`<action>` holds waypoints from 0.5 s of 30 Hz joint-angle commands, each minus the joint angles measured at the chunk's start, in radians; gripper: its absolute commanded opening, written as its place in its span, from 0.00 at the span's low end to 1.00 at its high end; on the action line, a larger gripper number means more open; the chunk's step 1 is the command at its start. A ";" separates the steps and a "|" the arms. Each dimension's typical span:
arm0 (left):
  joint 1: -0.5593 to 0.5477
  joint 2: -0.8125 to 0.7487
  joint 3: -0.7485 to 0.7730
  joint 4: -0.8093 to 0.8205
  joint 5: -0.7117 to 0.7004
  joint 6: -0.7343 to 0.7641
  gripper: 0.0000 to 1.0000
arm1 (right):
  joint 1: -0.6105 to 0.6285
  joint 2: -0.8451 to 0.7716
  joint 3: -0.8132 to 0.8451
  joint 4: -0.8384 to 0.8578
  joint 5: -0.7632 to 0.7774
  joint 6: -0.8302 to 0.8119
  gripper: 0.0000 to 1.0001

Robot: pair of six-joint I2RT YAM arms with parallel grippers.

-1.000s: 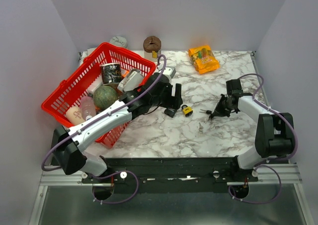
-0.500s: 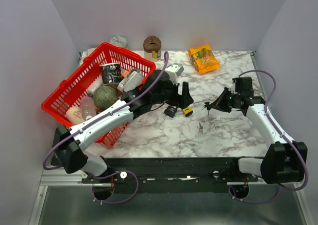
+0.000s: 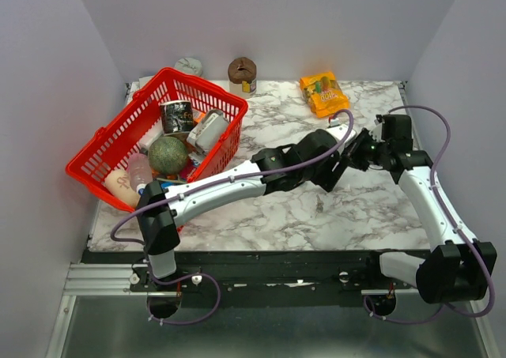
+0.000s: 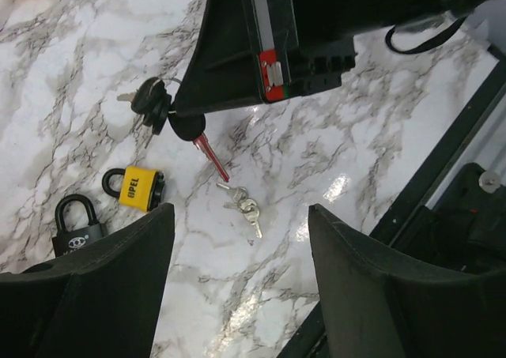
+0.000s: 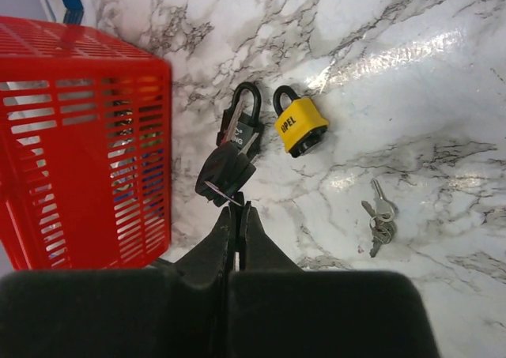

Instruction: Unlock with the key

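The right gripper is clenched on the key; the left gripper hangs released beside it, with the yellow padlock lying loose on the table. Pushed unheld, the padlock may slide, and the key may twist

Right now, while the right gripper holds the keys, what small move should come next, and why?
Probably bring the open left gripper to the keys and grip them. The yellow padlock lies loose on the marble table, and the right gripper is shut on the key bunch, so the left gripper goes to the keys first.
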 commanded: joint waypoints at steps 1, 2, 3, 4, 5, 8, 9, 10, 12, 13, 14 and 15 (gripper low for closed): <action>-0.019 0.040 0.036 -0.061 -0.124 0.048 0.72 | 0.001 -0.031 0.044 -0.042 -0.037 0.032 0.01; -0.019 0.046 0.039 -0.053 -0.118 0.051 0.69 | 0.003 -0.036 0.042 -0.042 -0.037 0.035 0.01; -0.021 0.052 0.041 -0.050 -0.111 0.057 0.67 | 0.001 -0.039 0.042 -0.041 -0.039 0.037 0.01; -0.021 0.060 0.044 -0.049 -0.113 0.057 0.66 | 0.003 -0.039 0.039 -0.042 -0.040 0.037 0.01; -0.024 0.078 0.053 -0.052 -0.114 0.057 0.65 | 0.001 -0.041 0.039 -0.042 -0.044 0.035 0.01; -0.024 0.115 0.085 -0.076 -0.147 0.051 0.63 | 0.003 -0.041 0.041 -0.042 -0.057 0.034 0.01; -0.024 0.120 0.090 -0.079 -0.153 0.052 0.63 | 0.001 -0.044 0.039 -0.042 -0.057 0.035 0.01; -0.024 0.124 0.093 -0.078 -0.154 0.057 0.62 | 0.003 -0.047 0.039 -0.042 -0.059 0.037 0.01; -0.024 0.129 0.091 -0.061 -0.145 0.058 0.62 | 0.001 -0.051 0.039 -0.042 -0.057 0.038 0.01; -0.024 0.130 0.091 -0.058 -0.138 0.060 0.62 | 0.001 -0.051 0.038 -0.041 -0.057 0.041 0.01; -0.024 0.136 0.091 -0.050 -0.127 0.058 0.62 | 0.001 -0.051 0.038 -0.041 -0.056 0.043 0.01; -0.024 0.141 0.093 -0.050 -0.125 0.058 0.62 | 0.001 -0.053 0.038 -0.042 -0.048 0.046 0.01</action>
